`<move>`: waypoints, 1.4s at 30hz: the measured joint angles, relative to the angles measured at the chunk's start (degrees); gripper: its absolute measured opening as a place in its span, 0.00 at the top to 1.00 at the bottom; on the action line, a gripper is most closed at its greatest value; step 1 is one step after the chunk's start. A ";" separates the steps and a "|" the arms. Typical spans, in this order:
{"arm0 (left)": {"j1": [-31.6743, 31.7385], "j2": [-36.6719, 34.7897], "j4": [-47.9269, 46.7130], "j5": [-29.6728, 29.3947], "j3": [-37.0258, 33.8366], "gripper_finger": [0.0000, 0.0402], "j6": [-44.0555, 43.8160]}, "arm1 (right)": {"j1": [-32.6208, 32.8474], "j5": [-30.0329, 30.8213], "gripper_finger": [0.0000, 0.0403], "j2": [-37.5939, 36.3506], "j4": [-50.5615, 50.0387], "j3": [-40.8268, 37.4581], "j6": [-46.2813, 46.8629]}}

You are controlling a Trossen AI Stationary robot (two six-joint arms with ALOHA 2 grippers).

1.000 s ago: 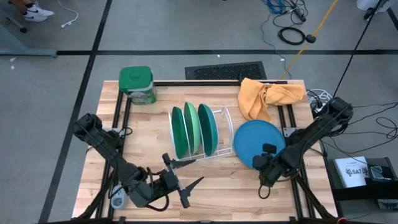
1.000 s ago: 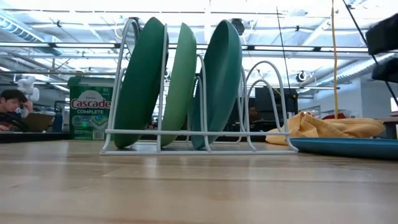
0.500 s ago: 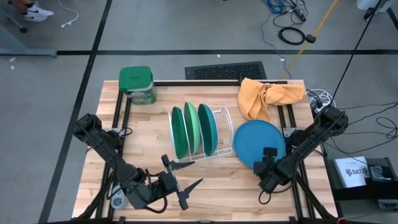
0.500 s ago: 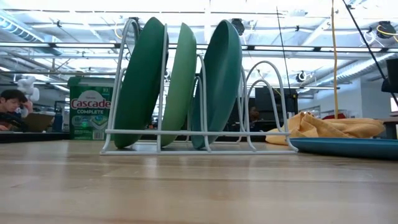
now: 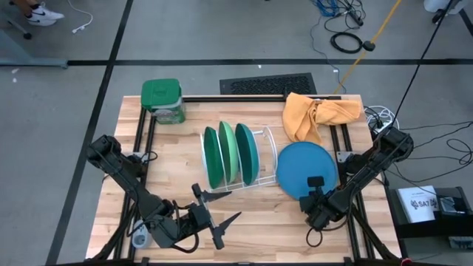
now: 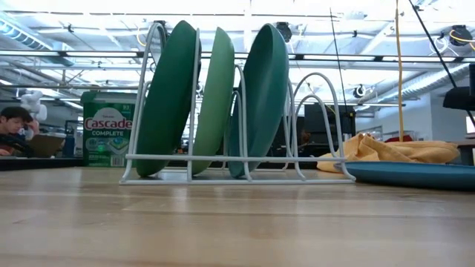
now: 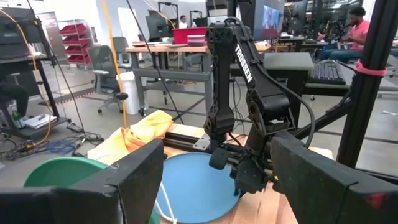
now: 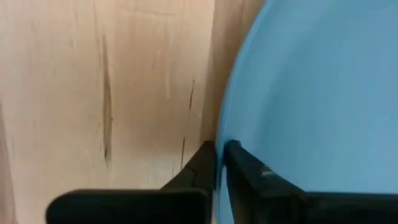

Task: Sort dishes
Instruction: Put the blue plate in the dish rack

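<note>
Three plates stand on edge in the white wire rack (image 5: pixel 267 148): dark green (image 5: pixel 211 157), light mint green (image 5: pixel 228 151) and teal (image 5: pixel 247 151). They also show in the low view, dark green (image 6: pixel 169 96), mint (image 6: pixel 215 96), teal (image 6: pixel 263 96). The blue plate (image 5: pixel 307 164) lies flat on the table to the right of the rack. My right gripper (image 5: pixel 305 196) is at its near rim, shut on it. My left gripper (image 5: pixel 220 207) hangs open and empty near the table's near edge, left of the middle. My right gripper pinches the blue plate's rim (image 8: pixel 221 134) at its near-left side between its two fingers. One finger (image 8: pixel 200 163) is outside the rim over the wood, the other (image 8: pixel 244 163) is over the plate's face. The fingers come from above. The plate lies flat on the table (image 6: pixel 415 174).
A green-lidded Cascade container (image 5: pixel 163 100) stands at the far left corner. A yellow cloth (image 5: pixel 314 114) lies at the far right, behind the blue plate. The rack's rightmost wire loops (image 6: pixel 319 119) hold nothing. Bare wood lies along the near edge between the arms.
My right gripper has come down and a little toward the near edge, onto the blue plate's near rim. The plates and my left arm have kept still.
</note>
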 joint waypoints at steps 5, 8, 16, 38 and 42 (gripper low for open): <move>0.02 0.00 -0.02 5.58 0.00 0.27 0.05 | 0.22 -3.42 0.99 -1.63 -3.94 4.40 -0.68; 0.00 0.00 -0.26 9.68 0.00 0.27 0.73 | 0.55 -8.44 0.99 -2.25 -7.68 10.12 -2.73; 0.86 0.49 -0.84 18.09 0.00 0.27 1.63 | 1.44 -20.28 1.00 -2.19 -18.05 27.02 -10.35; 9.40 7.28 -12.80 41.23 4.50 0.27 -6.33 | -3.94 -20.46 1.00 -2.36 -30.16 59.61 -28.97; 10.03 10.30 -17.75 42.60 9.87 0.29 -5.94 | -5.47 -20.58 1.00 -2.37 -30.18 59.67 -31.20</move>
